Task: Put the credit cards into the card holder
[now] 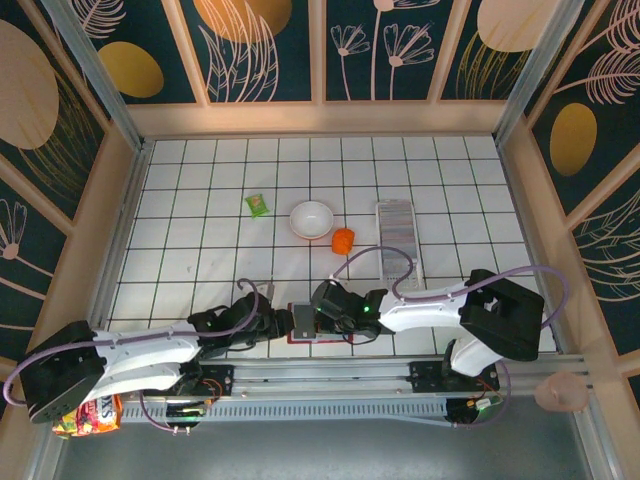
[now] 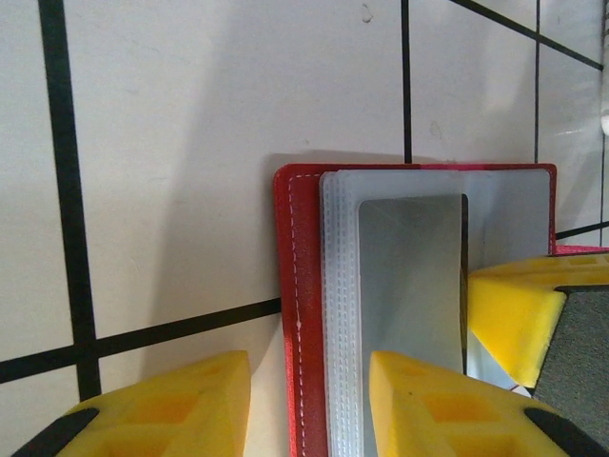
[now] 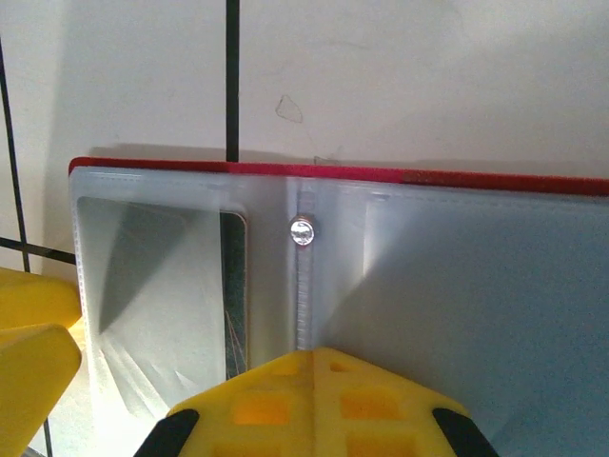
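Top external: card holder open; packet lettering unreadable.

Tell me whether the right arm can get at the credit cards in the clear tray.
Probably yes: the right arm, jaws shut over the card holder, has the credit cards just beyond on its own side, nothing standing between.

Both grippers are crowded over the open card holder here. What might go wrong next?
1. The left gripper and right gripper sit very close together over the card holder; they may collide.
2. The grey card lies in a clear sleeve; a nudge might drag it out or shift the holder.
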